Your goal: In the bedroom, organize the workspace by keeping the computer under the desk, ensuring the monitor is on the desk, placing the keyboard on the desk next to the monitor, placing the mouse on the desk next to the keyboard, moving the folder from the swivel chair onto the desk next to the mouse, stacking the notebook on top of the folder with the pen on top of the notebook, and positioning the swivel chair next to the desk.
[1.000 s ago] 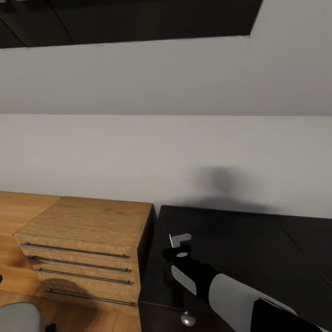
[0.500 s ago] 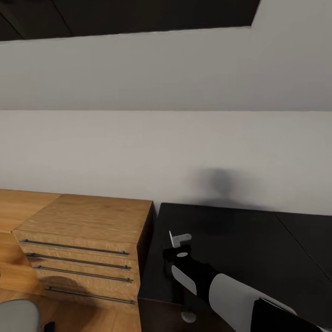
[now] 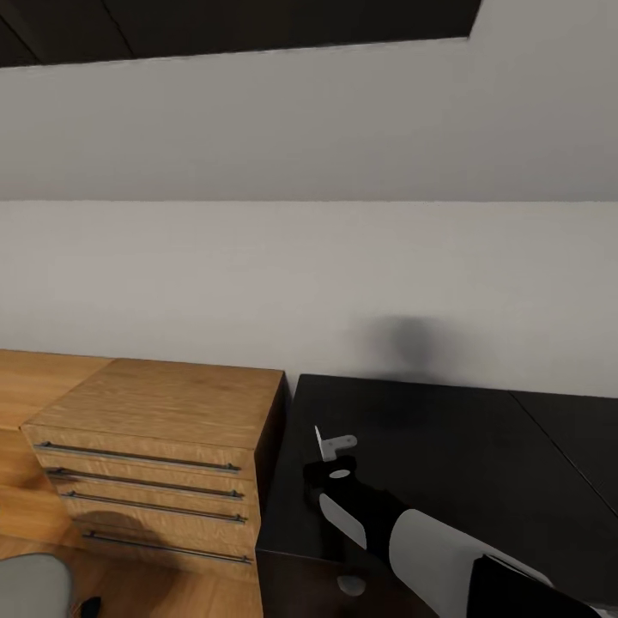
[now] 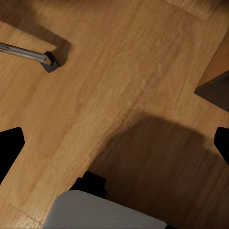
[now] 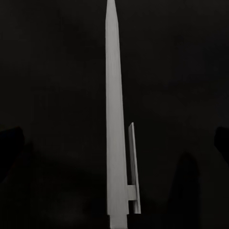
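My right gripper (image 3: 336,468) hovers over the left end of the glossy black desk (image 3: 446,463), open above the silvery-white pen (image 3: 333,444), which lies on the desk. In the right wrist view the pen (image 5: 114,119) runs lengthwise with its clip showing over the dark desk top (image 5: 52,71). The fingers are hard to make out against the black. My left gripper (image 4: 114,143) is open and holds nothing above the wood floor. The swivel chair's grey seat (image 3: 30,588) sits at the lower left, and the left wrist view shows that seat (image 4: 105,212) with a chrome leg (image 4: 24,52).
A light wooden drawer unit (image 3: 163,429) with bar handles stands against the desk's left side. A grey wall (image 3: 309,283) rises straight behind both, under a sloped ceiling. A round silver knob (image 3: 350,585) marks the desk's front drawer. Wood floor (image 4: 119,81) lies beneath my left arm.
The whole picture has slid up a little, so the camera has moved. The right arm keeps the same place in the view.
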### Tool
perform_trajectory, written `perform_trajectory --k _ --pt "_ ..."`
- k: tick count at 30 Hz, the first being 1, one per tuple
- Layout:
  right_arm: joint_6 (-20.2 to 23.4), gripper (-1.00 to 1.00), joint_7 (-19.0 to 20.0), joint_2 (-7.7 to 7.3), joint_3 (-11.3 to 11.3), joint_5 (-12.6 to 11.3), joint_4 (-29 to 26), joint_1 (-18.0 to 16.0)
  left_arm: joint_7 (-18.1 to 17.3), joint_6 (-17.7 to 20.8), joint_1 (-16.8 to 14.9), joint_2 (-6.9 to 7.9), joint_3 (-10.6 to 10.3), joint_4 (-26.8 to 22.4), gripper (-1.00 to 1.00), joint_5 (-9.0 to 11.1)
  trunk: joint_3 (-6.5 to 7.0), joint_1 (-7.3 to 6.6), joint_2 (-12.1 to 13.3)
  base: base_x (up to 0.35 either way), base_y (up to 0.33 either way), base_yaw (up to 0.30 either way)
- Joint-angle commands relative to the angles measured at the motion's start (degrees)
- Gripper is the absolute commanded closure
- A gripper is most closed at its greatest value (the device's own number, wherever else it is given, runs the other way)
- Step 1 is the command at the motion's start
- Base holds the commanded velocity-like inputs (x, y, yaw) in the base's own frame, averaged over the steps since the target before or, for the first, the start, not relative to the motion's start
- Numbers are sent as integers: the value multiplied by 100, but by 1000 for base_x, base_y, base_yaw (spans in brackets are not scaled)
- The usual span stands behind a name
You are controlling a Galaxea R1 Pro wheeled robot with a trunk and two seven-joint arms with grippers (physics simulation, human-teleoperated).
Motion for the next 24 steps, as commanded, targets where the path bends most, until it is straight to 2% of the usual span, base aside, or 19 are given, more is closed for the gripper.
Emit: perform_trajectory --k 1,5,13,24 --pt "28 -100 -42 -3 43 -19 -10 -9 37 -22 -4 2 -48 -1 -100 39 -6 0 -4 0 0 0" --pt "28 -100 -42 -4 43 -17 -10 -9 35 -22 -4 2 -48 -1 -100 39 -6 0 -4 0 0 0" --pt "28 -100 -43 -4 43 -17 -10 -9 33 -22 -4 2 -50 -1 -100 39 -150 175 -324 0 0 0" --pt "28 -100 -43 -4 43 -16 -10 -9 30 -29 -4 -1 -45 -1 -100 39 -150 175 -324 0 0 0"
